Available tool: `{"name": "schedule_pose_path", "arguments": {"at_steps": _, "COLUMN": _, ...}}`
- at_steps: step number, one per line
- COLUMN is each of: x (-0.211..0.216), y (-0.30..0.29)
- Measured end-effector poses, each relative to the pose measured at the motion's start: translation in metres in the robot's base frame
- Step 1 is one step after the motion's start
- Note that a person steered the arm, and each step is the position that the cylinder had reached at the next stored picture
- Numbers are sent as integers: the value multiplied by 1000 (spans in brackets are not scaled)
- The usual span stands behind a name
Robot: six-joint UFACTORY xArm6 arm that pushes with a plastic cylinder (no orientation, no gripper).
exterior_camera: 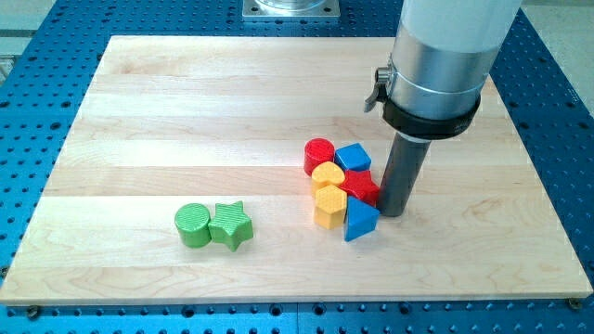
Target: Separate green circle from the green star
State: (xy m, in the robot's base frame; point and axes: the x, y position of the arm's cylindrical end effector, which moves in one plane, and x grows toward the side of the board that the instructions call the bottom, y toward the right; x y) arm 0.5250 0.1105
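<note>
The green circle [194,224] lies at the view's lower left of the wooden board [186,111]. The green star [231,225] sits right against its right side, touching it. My tip [393,211] is far to the right of both, at the right edge of a cluster of blocks, touching or almost touching the red star [364,186] and just right of the blue triangle [360,221].
The cluster right of centre holds a red cylinder [318,155], a blue block [353,157], a yellow heart [328,174] and a yellow hexagon [329,206]. The arm's wide grey body [436,65] hangs over the board's upper right.
</note>
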Motion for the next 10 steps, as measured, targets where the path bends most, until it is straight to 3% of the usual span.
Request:
{"name": "schedule_pose_path", "arguments": {"at_steps": 1, "x": -1, "y": 22}}
{"name": "schedule_pose_path", "arguments": {"at_steps": 2, "x": -72, "y": 30}}
{"name": "schedule_pose_path", "arguments": {"at_steps": 3, "x": -113, "y": 15}}
{"name": "schedule_pose_path", "arguments": {"at_steps": 4, "x": -108, "y": -26}}
{"name": "schedule_pose_path", "arguments": {"at_steps": 5, "x": -131, "y": -34}}
{"name": "schedule_pose_path", "arguments": {"at_steps": 7, "x": -61, "y": -169}}
{"name": "schedule_pose_path", "arguments": {"at_steps": 8, "x": -88, "y": -231}}
{"name": "schedule_pose_path", "arguments": {"at_steps": 9, "x": -40, "y": -294}}
{"name": "schedule_pose_path", "arguments": {"at_steps": 10, "x": 53, "y": -303}}
